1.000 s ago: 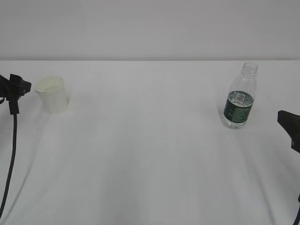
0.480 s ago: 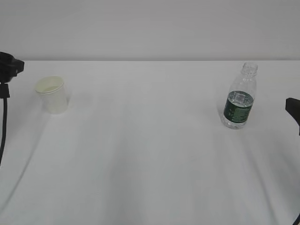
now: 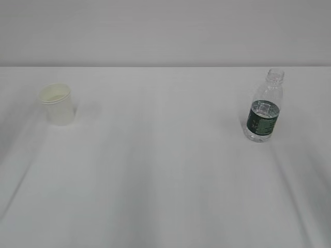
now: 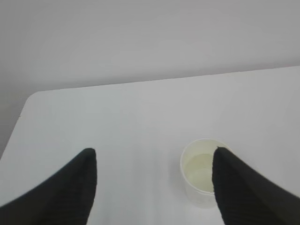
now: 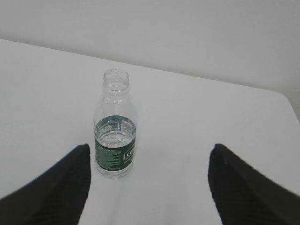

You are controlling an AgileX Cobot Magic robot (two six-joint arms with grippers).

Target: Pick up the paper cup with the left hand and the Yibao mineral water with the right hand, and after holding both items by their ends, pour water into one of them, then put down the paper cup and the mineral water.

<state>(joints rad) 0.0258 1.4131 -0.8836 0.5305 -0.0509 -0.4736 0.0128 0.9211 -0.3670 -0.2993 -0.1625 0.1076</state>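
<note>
Standing apart on the white table (image 3: pixel 165 170), both task items are upright and untouched: the paper cup (image 3: pixel 56 104) far over on the left, the Yibao mineral water (image 3: pixel 264 108) well away on the right, uncapped, with water showing at about the height of its green label. Neither arm shows in the exterior view. From the left wrist, the left hand (image 4: pixel 152 185) has its jaws spread wide and empty; the cup sits on the table beyond them, nearer the right finger than the left, with what looks like a little liquid in its bottom. Over on the other side, the right hand (image 5: pixel 147 183) is equally wide open and holds nothing, the bottle standing ahead, closer to its left finger. My read: nothing is held, so this is either the start or the put-down finished. If picking up comes next, each gripper needs centring on its item before closing.
</note>
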